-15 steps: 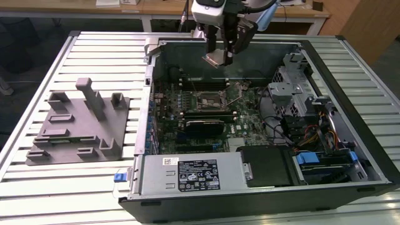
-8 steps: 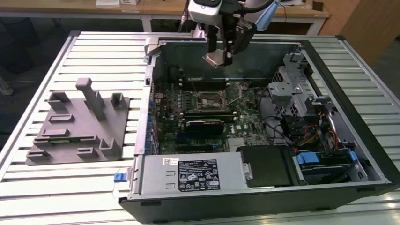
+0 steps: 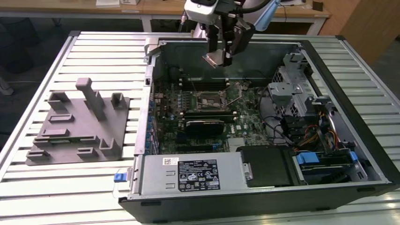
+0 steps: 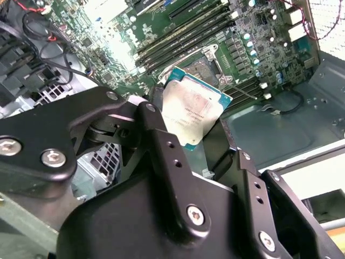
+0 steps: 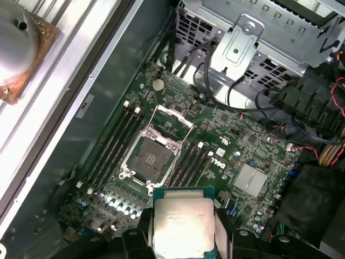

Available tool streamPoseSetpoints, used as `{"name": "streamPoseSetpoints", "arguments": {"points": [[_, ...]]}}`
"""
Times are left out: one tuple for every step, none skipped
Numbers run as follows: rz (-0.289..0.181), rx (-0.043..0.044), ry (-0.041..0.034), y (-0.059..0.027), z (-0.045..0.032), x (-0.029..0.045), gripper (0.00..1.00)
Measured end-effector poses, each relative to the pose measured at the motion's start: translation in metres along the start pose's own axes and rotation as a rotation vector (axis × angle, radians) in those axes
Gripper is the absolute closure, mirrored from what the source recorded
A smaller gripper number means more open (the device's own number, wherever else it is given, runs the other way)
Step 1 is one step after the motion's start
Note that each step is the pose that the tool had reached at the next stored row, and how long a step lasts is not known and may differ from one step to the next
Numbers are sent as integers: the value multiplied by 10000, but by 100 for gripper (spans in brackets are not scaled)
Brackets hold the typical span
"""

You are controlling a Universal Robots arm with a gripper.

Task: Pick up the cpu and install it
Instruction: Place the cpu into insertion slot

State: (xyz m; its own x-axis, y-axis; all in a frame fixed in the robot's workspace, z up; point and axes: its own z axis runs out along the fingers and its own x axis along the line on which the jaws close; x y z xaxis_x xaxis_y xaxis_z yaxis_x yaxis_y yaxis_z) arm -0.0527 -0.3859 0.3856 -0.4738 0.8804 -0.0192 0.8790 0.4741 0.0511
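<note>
The gripper point(image 3: 220, 56) is clamped on the one cpu point(image 3: 212, 59), holding it in the air above the motherboard inside the open computer case point(image 3: 250, 204), clear of the board. The exterior view gives that height. The second wrist view shows the two black fingers point(image 4: 161, 145) pressing opposite edges of the tilted cpu point(image 4: 191, 113). The first wrist view sets the cpu point(image 5: 180, 224) against the one socket point(image 5: 151, 156) below, its metal frame swung open, memory slots on both sides. It also takes in a copper-based metal part point(image 5: 16, 48) on the slats outside the case. The case lies on a slatted metal table point(image 3: 93, 56). One grey fixture point(image 3: 78, 126) sits near the table's edge at the exterior view's left. Wooden desks point(image 3: 156, 7) stand behind.
</note>
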Motion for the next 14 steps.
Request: {"name": "streamPoseSetpoints", "arguments": {"points": [[84,2,-4,0,0,0,46],[168,3,-9,0,0,0,46],[253,5,-13,0,0,0,46],[342,7,-18,0,0,0,46],[422,8,-22,0,0,0,46],[501,10,-26,0,0,0,46],[579,11,-29,0,1,0,46],[655,13,-34,0,0,0,46],[732,14,-38,0,1,0,46],[814,15,-42,0,0,0,46],[889,17,-46,0,1,0,46],[973,19,-50,0,0,0,46],[1080,21,-56,0,1,0,46],[1244,24,-64,0,1,0,46]]}}
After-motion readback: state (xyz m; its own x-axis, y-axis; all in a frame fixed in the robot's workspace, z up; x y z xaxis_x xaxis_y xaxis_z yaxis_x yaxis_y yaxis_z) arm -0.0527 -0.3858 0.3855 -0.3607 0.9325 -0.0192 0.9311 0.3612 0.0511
